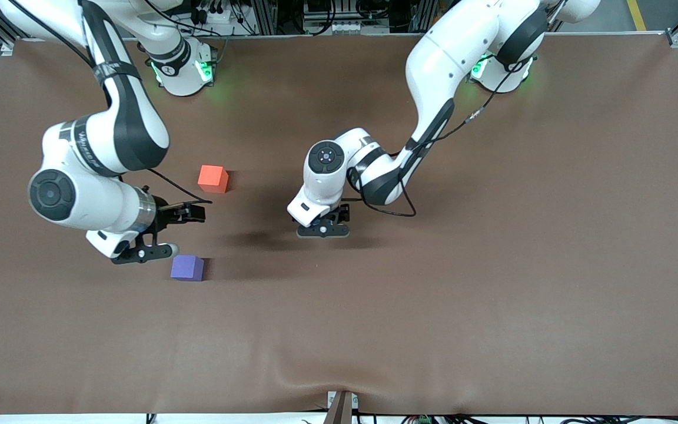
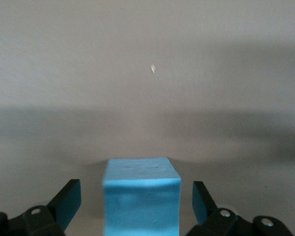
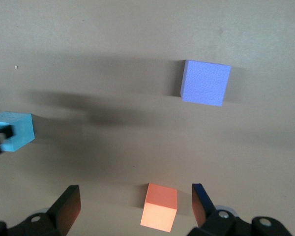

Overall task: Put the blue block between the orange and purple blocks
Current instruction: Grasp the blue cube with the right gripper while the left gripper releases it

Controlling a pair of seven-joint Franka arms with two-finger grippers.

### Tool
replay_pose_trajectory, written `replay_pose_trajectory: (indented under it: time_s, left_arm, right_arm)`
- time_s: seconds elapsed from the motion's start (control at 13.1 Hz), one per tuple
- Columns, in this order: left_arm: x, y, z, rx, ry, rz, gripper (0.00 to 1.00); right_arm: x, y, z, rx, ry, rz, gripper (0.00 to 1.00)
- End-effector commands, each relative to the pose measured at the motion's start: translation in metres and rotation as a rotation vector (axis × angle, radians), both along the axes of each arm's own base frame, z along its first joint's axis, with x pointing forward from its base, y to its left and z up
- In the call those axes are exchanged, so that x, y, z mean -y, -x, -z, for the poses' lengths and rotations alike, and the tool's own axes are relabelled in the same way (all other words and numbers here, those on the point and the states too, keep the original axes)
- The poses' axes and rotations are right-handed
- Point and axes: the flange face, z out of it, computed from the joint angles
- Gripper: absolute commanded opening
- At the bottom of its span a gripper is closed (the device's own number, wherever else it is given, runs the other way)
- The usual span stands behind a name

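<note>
Judging from the tabletop [image 1: 492, 294] down: the step in hand looked like letting go and regrasping, since the blue block [image 2: 141, 201] sat around mid-table, well apart from the other two cubes and not yet between them. The left arm reached to the middle w/ the left gripper [image 1: 323, 228] low, jaws apart and a clear gap either side of the blue cube, so nothing was gripped. The right arm was moving, the right gripper [image 1: 146, 250] open and empty, just beside the purple block [image 1: 187, 268]. The orange block [image 1: 212, 178] lay nearer the robots' edge, and both sat toward the right arm's end. To do it well: close square on the cube's flat faces, lift clear, carry toward the right arm's end, and set down centred in the gap w/o nudging either neighbour. The front view hid the blue cube under the left wrist. The left wrist view showed it resting on the cloth. The right wrist view alone showed all three cubes at once.
</note>
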Motion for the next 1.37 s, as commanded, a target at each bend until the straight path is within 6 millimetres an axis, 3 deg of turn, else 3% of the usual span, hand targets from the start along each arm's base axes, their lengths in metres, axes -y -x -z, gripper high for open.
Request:
replay_pose_trajectory:
  time_s: [0.0,0.23,0.46,0.76,1.07,1.3]
  left_arm:
    - [-0.054,-0.027,-0.102,0.011,-0.071,-0.088,1.00]
    - [-0.134,-0.057,-0.193,0.023,-0.099,-0.178,1.00]
    - [-0.220,-0.078,-0.265,0.042,-0.111,-0.251,1.00]
    - [-0.351,-0.101,-0.335,0.034,-0.101,-0.237,1.00]
    - [-0.472,-0.103,-0.364,-0.016,-0.138,-0.115,1.00]
    - [-0.519,-0.098,-0.368,-0.057,-0.151,-0.076,1.00]
  right_arm:
    - [-0.014,0.002,0.003,0.015,0.003,0.041,1.00]
    - [-0.041,0.006,0.009,0.021,0.011,0.066,1.00]
    - [-0.088,0.013,0.029,0.044,0.021,0.105,1.00]
    - [-0.164,0.032,0.063,0.069,0.036,0.191,1.00]
    - [-0.223,0.044,0.090,0.085,0.033,0.219,1.00]
    - [-0.274,0.058,0.113,0.080,0.053,0.267,1.00]
